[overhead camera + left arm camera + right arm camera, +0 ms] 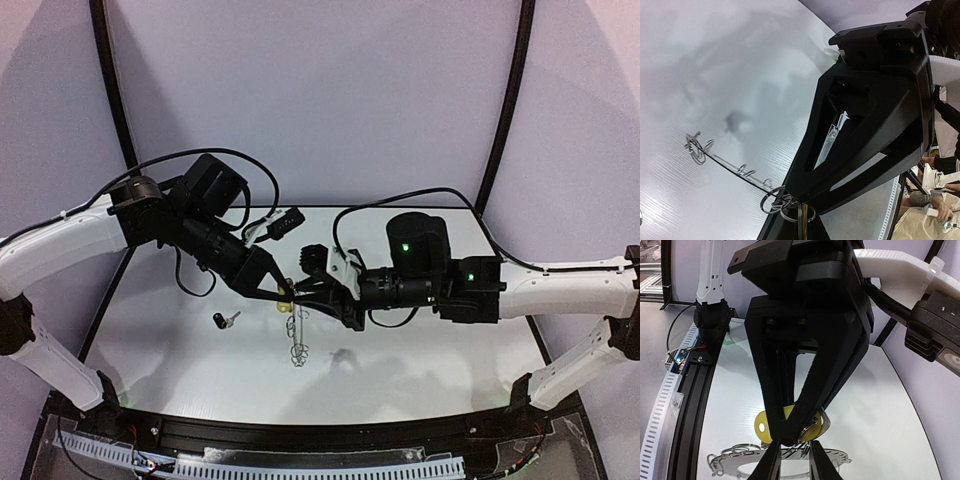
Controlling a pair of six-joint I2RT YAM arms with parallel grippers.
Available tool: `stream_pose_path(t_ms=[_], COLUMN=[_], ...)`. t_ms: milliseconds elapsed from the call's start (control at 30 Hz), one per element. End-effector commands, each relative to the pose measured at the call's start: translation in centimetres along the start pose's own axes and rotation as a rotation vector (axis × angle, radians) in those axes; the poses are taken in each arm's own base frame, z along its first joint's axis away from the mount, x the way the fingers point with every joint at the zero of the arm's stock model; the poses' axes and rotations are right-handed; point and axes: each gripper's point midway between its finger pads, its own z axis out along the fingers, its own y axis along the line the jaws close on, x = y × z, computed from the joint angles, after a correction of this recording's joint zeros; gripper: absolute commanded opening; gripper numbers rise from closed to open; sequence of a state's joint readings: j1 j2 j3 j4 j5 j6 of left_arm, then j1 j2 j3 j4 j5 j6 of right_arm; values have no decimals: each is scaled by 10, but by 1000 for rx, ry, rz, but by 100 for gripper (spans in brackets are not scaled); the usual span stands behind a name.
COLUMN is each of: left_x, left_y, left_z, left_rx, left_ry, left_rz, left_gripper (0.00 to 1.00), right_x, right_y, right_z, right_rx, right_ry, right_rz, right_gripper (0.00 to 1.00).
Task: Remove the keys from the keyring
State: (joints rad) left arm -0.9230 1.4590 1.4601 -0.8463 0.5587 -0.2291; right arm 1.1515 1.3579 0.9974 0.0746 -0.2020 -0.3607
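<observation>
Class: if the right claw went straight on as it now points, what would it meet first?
Probably the wire loops of the keyring, just ahead between the tips of the right claw; close behind sit the yellow key and the left claw pinching it. Depth is unclear, so order is uncertain.

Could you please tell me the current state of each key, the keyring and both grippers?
yellow key: on the keyring, held aloft.
black key: off the ring, lying on the table.
keyring: lifted above the table, hanging.
left gripper: shut on the yellow key.
right gripper: fingers narrowly apart around the ring's wire loops.
</observation>
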Motion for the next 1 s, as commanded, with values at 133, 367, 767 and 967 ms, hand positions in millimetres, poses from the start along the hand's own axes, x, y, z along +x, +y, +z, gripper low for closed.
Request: stream_pose_path(t_ms=[133,367,767,967], left_x=[-17,-21,-9,-4], left_y=[-21,-27,-6,2], left_z=[-14,-17,-12,-11], left_rx=[53,73,-18,-48], left_ry=[-67,-80,-71,-72], left_rz=[42,58,66,51], left_gripper=[1,1,1,1], right_x=[7,14,-25,-14], right_y=[-4,-3,-11,-3], right_z=[7,14,-15,-22], right_rx=[36,45,93,58], right_ry=[21,40,-93,-35], right_rz=[17,29,-21,-25], right_gripper=[22,4,0,0])
